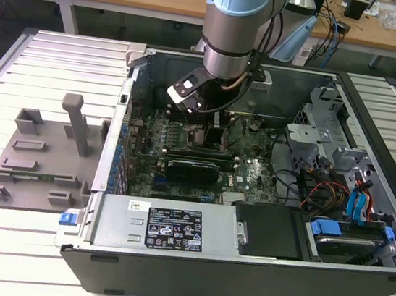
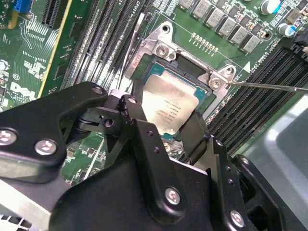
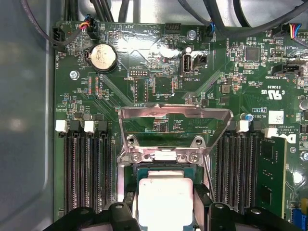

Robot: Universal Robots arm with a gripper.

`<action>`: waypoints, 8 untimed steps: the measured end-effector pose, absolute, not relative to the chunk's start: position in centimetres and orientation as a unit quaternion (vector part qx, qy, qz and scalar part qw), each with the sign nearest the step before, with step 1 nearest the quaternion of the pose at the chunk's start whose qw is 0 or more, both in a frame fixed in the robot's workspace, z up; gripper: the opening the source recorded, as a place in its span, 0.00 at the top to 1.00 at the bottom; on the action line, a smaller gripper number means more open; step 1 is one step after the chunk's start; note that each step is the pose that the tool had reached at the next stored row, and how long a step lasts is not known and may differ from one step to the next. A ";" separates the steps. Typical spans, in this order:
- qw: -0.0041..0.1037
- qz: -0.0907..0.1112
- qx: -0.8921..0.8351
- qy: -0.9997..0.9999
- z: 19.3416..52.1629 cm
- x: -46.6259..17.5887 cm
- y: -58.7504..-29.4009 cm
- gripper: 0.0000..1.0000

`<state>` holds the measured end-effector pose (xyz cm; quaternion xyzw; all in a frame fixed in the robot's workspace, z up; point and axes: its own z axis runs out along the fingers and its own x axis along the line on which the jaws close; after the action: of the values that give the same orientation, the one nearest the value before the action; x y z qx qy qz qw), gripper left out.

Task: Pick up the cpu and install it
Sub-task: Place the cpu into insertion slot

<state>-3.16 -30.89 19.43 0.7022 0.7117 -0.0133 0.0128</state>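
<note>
Hand (image 2: 162, 115) clamped on cpu (image 2: 169, 102) edges, over open socket (image 3: 159, 169), load plate (image 3: 175, 113) raised, memory slots (image 3: 89, 173) flanking closely both sides.

In the second wrist view, the edge of the cpu (image 2: 169, 107) nearest the gripper (image 2: 162, 118) shows between the fingers, and whether the chip is seated in the socket (image 2: 185, 67) or lies just above it cannot be told. In the first wrist view, part of the cpu is cut off by the picture's edge. In the exterior view, the socket area is hidden behind the arm (image 1: 230, 43), itself cut off at the top.
</note>
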 end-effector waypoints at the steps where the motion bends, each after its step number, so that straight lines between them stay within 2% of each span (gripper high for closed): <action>1: 0.013 -0.013 0.702 0.712 19.4 -3.2 -30.9 0.45; 2: 0.013 -0.014 0.702 0.712 19.4 -3.2 -30.9 0.45; 3: 0.013 -0.013 0.702 0.712 19.4 -3.2 -30.9 0.39; 8: 0.013 -0.013 0.702 0.712 19.4 -3.1 -30.9 0.39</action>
<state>-3.14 -30.87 19.39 0.7022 0.7117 -0.0130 0.0127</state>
